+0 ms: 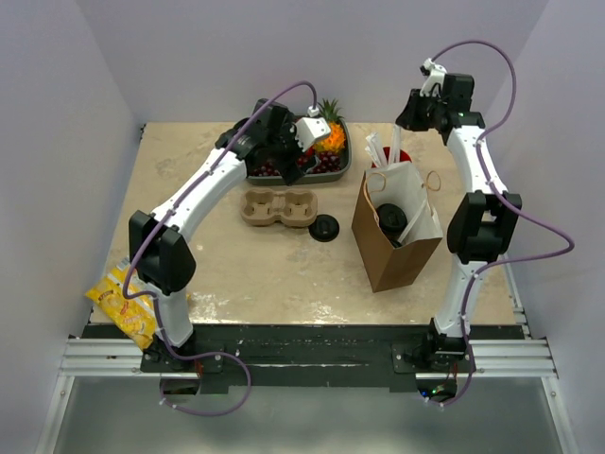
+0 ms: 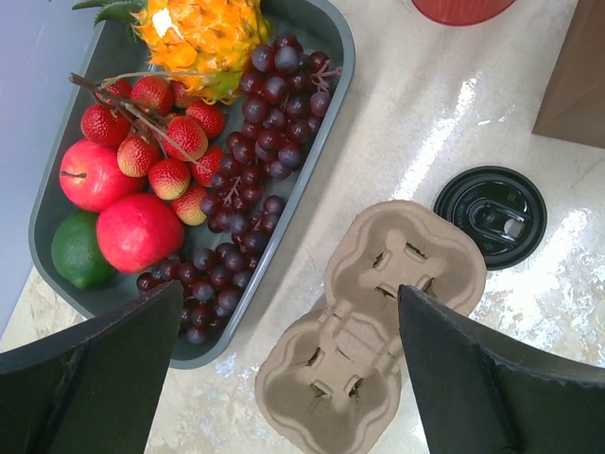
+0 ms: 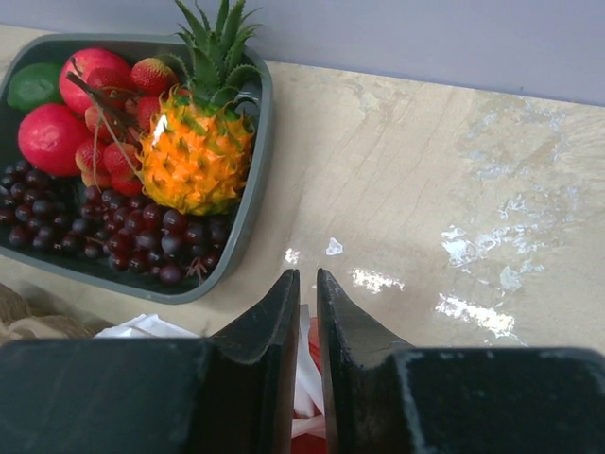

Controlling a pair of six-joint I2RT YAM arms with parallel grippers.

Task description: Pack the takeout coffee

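Coffee's round black lid [image 1: 324, 228] is lying flat on the table [image 1: 236, 284], just off the cardboard carrier [image 1: 281, 208] at about its 4 o'clock. There's a dark round shape [image 1: 391, 219] down in the paper bag [image 1: 378, 260], can't tell if that's the cup.

Red straw cup [image 1: 391, 155] close behind bag [image 1: 398, 253]

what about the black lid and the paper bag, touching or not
Apart. Left wrist view shows bare table between the black lid and the paper bag.
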